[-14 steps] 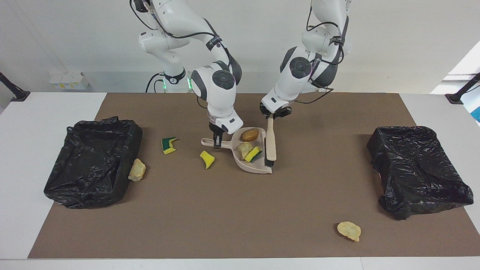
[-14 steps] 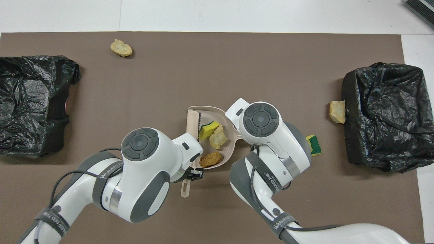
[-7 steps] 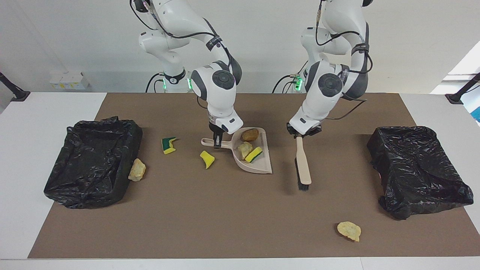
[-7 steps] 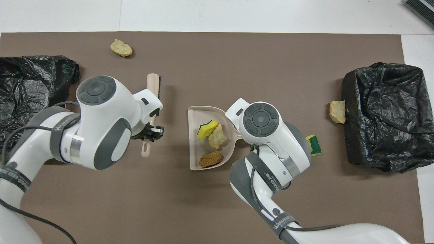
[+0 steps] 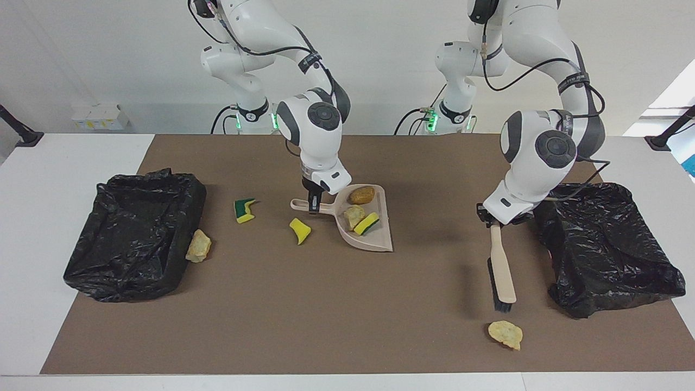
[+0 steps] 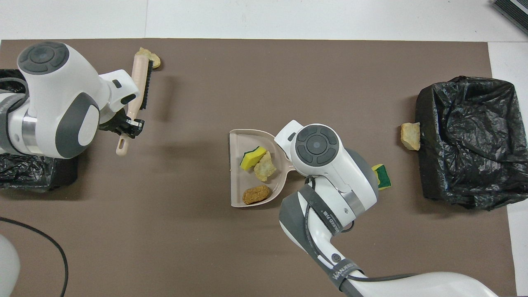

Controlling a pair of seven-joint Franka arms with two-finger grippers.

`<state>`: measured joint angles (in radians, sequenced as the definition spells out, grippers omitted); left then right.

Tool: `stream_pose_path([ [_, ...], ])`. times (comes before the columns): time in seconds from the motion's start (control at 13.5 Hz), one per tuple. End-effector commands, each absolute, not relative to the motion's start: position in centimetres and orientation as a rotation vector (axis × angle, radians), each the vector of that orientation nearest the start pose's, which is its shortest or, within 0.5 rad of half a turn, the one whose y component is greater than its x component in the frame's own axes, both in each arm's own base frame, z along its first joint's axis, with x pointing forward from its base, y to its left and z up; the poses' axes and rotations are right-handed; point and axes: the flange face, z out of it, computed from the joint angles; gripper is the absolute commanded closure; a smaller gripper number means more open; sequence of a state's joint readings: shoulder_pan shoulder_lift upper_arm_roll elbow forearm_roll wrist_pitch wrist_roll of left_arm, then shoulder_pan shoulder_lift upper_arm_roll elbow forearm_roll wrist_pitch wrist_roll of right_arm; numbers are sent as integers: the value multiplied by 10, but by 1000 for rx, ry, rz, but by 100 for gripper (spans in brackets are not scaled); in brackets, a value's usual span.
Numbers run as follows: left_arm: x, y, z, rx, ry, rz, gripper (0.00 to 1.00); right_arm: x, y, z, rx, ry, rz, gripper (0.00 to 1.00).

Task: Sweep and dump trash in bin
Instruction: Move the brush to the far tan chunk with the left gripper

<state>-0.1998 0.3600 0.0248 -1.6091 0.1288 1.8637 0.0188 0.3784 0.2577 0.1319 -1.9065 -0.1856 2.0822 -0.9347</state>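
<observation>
My right gripper (image 5: 313, 206) is shut on the handle of the beige dustpan (image 5: 377, 241), which rests on the mat. It holds a brown lump (image 5: 361, 195), a tan lump (image 5: 354, 215) and a green-and-yellow sponge (image 5: 367, 223). In the overhead view the dustpan (image 6: 234, 181) shows but the right gripper is hidden under its wrist. My left gripper (image 5: 495, 221) is shut on the beige brush (image 5: 503, 271), well above the mat, its bristle end near a tan lump (image 5: 505, 334). A yellow sponge (image 5: 299, 230), another green-and-yellow sponge (image 5: 244, 210) and a tan lump (image 5: 198, 245) lie loose.
A black bag-lined bin (image 5: 130, 282) stands toward the right arm's end, with the tan lump against it. A second black bin (image 5: 597, 304) stands toward the left arm's end, beside the brush. A brown mat (image 5: 326, 315) covers the table.
My left gripper has carried the brush from the dustpan toward the left arm's end of the table, to near the tan lump there. The right gripper and dustpan have not moved.
</observation>
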Motion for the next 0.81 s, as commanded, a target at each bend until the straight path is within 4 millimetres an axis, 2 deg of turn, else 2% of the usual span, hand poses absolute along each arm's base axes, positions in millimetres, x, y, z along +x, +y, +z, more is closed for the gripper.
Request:
stream_pose_path([
  [0.0, 681, -79, 417, -2933, 349, 130, 100, 529, 282, 359, -2347, -2242, 241, 100],
  [0.15, 702, -82, 411, -2934, 394, 112, 100, 527, 280, 361, -2365, -2220, 293, 100],
  [0.3, 723, -62, 406, -2931, 407, 79, 100, 520, 289, 364, -2357, -2251, 337, 100],
  [0.52, 749, -54, 357, -2869, 443, 97, 100, 520, 289, 365, -2359, -2255, 344, 100],
  [0.59, 754, -52, 347, -2857, 466, 98, 100, 520, 289, 365, -2359, -2255, 344, 100],
  [0.74, 753, -57, 347, -2859, 478, 103, 100, 520, 288, 365, -2359, -2255, 341, 100],
])
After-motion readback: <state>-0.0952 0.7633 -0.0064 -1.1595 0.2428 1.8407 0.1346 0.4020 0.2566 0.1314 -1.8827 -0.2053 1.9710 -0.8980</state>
